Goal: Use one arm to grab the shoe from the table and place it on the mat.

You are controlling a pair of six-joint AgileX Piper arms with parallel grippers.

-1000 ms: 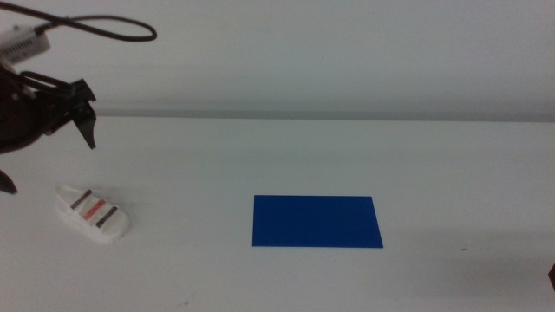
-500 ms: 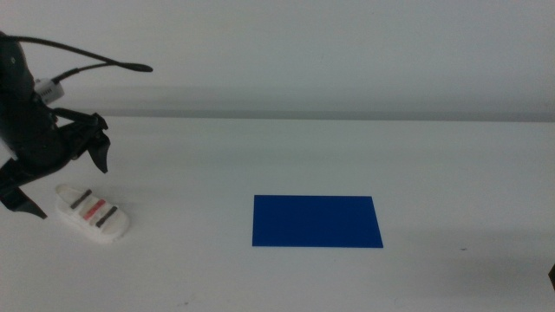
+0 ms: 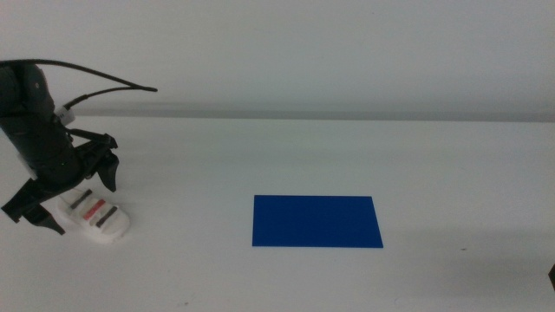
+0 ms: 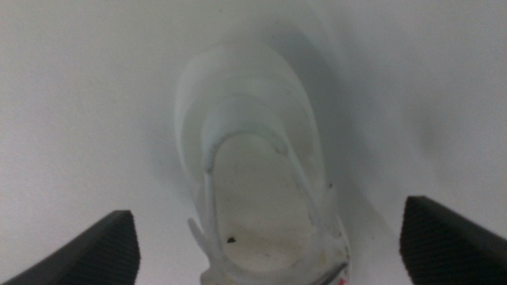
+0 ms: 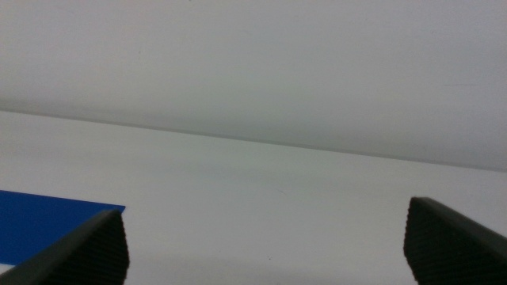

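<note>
The white shoe (image 3: 94, 214) with two dark grey straps and one red strap lies on the table (image 3: 451, 165) at the left. My left gripper (image 3: 78, 204) hangs open right over its heel end, one jaw on each side. In the left wrist view the shoe's heel (image 4: 261, 182) sits between the wide-open jaws of the left gripper (image 4: 281, 249). The blue mat (image 3: 316, 221) lies flat near the middle, well to the right of the shoe. My right gripper (image 5: 265, 245) waits open and empty at the right edge, with a corner of the mat (image 5: 47, 226) in its view.
The white tabletop runs back to a pale wall (image 3: 347, 52). A black cable (image 3: 104, 82) arcs above the left arm. A sliver of the right arm (image 3: 551, 276) shows at the lower right edge.
My left gripper has come down from above the table's left side and swung over the shoe, so that its open jaws now straddle it. The shoe and mat have not moved.
</note>
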